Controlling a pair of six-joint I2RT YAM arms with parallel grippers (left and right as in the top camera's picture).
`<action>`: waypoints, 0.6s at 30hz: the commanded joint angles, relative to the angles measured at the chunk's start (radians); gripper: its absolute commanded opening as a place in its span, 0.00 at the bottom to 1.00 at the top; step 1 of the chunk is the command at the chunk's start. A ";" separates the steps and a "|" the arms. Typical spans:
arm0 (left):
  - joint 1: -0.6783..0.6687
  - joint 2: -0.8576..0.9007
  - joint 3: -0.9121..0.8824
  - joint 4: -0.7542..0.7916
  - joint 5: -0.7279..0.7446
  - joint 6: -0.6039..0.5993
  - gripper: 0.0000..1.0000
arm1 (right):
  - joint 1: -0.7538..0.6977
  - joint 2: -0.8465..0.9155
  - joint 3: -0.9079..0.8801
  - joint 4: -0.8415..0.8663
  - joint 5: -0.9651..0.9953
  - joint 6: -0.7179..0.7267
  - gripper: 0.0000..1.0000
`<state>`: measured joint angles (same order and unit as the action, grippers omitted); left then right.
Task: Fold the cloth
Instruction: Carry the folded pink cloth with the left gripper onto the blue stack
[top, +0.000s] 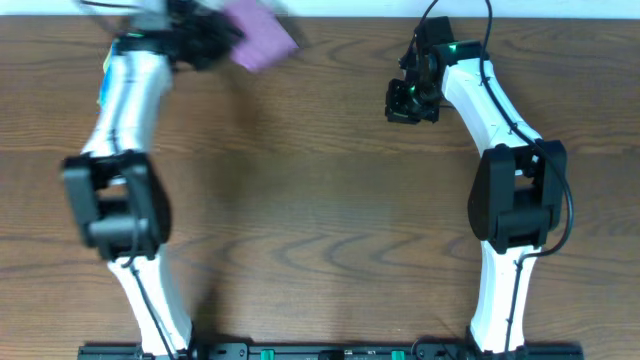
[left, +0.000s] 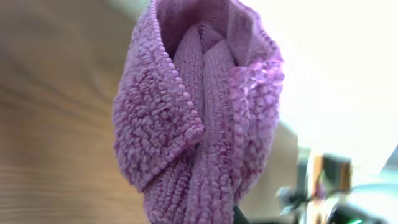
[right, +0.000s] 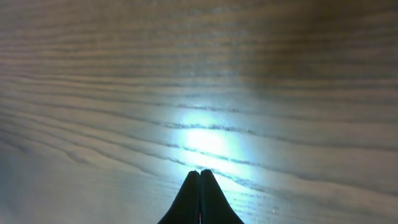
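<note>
Purple microfibre cloth (left: 199, 118), bunched into a loose drooping roll, held aloft near the far left edge of the wooden table (right: 261, 74), apparently pinched in the left gripper (top: 200, 42). Likely light, soft and limp, nubby enough not to slip; best taken by a corner or hem. Right gripper (right: 200, 177) pressed together, empty, low over the wood. No containers in view.

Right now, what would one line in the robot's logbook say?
left gripper: shut on purple cloth, bunched | right gripper: shut, empty, over table | fold: not done
</note>
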<state>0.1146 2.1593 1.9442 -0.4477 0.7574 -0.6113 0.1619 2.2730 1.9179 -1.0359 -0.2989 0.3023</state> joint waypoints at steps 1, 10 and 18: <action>0.154 -0.027 0.015 0.001 0.047 -0.128 0.06 | 0.007 -0.031 0.018 -0.013 -0.005 -0.025 0.01; 0.388 -0.021 -0.009 -0.018 0.123 -0.177 0.06 | 0.018 -0.031 0.018 -0.009 -0.006 -0.030 0.01; 0.380 -0.020 -0.187 0.325 0.146 -0.359 0.06 | 0.056 -0.031 0.018 -0.010 -0.028 -0.027 0.02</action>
<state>0.5037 2.1376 1.8008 -0.2031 0.8707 -0.8795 0.1959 2.2730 1.9179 -1.0409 -0.3099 0.2909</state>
